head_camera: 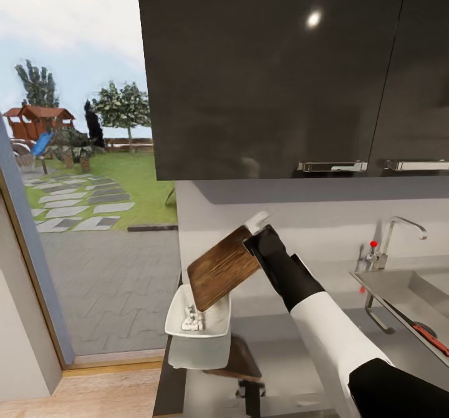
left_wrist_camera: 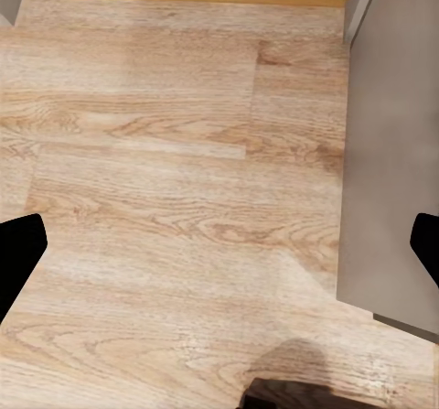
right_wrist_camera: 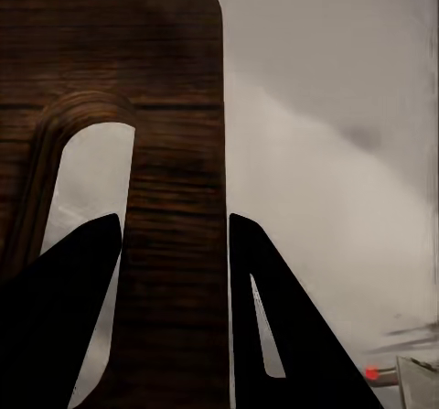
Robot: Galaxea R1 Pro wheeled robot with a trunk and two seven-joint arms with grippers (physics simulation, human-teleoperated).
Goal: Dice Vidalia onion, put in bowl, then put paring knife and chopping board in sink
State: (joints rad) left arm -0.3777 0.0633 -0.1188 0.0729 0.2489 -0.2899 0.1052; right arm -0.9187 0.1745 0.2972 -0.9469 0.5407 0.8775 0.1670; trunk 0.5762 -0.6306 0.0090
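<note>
My right gripper [head_camera: 257, 238] is shut on the chopping board [head_camera: 222, 267], a dark-brown wooden board held tilted in the air over the bowl [head_camera: 212, 327]. Along the right wrist view, the black fingers [right_wrist_camera: 283, 317] clamp the chopping board [right_wrist_camera: 174, 153] beside its handle slot. The white bowl stands at the left end of the countertop [head_camera: 299, 343] and holds pale diced onion [head_camera: 193, 321]. At the right are the steel sink [head_camera: 405, 290] and its chrome tap [head_camera: 399, 228]. The red-handled paring knife [head_camera: 429, 338] lies at the sink's near side. My left gripper [left_wrist_camera: 219, 253] hangs open over wooden floor.
Dark glossy wall cabinets [head_camera: 280, 69] hang close above the held board. A tall window [head_camera: 75, 187] onto a garden stands left of the counter's end. Wooden floor [left_wrist_camera: 165, 199] lies under the left arm, with a grey cabinet side [left_wrist_camera: 389, 153] beside it.
</note>
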